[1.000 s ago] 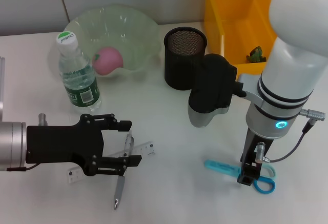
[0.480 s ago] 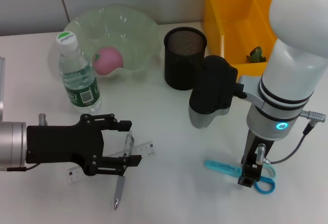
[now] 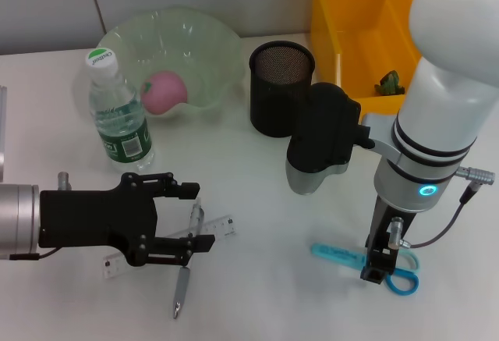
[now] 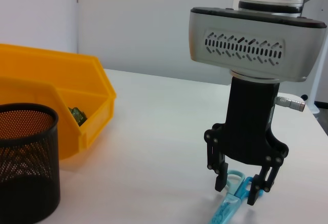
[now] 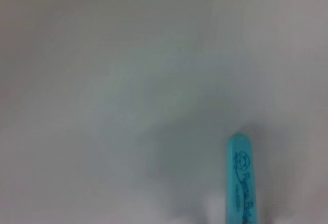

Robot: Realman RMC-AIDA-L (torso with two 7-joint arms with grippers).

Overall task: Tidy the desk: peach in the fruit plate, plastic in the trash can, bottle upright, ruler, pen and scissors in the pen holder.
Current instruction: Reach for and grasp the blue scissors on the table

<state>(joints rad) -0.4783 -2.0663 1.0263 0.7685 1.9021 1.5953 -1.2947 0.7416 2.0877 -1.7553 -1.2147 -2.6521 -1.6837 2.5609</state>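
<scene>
At the bottom right of the head view, our right gripper (image 3: 376, 272) points straight down over the blue scissors (image 3: 399, 280), which lie flat on the white desk (image 3: 265, 224); the left wrist view shows its two fingers (image 4: 221, 175) spread a little, one on each side of the scissor handles, tips near the desk. Lower left in the head view, our left gripper (image 3: 199, 218) reaches in sideways with fingers parted wide well above the grey pen (image 3: 185, 267), which lies across the clear ruler (image 3: 222, 226). Farther back on the left, the water bottle (image 3: 117, 111) stands upright, just in front of the pale green fruit plate (image 3: 210, 44), which holds the pink peach (image 3: 164, 91). At upper centre stands the black mesh pen holder (image 3: 279, 87). Beside it, in the upper right corner, the yellow trash can (image 3: 347, 29) holds a small green scrap (image 3: 389, 83).
</scene>
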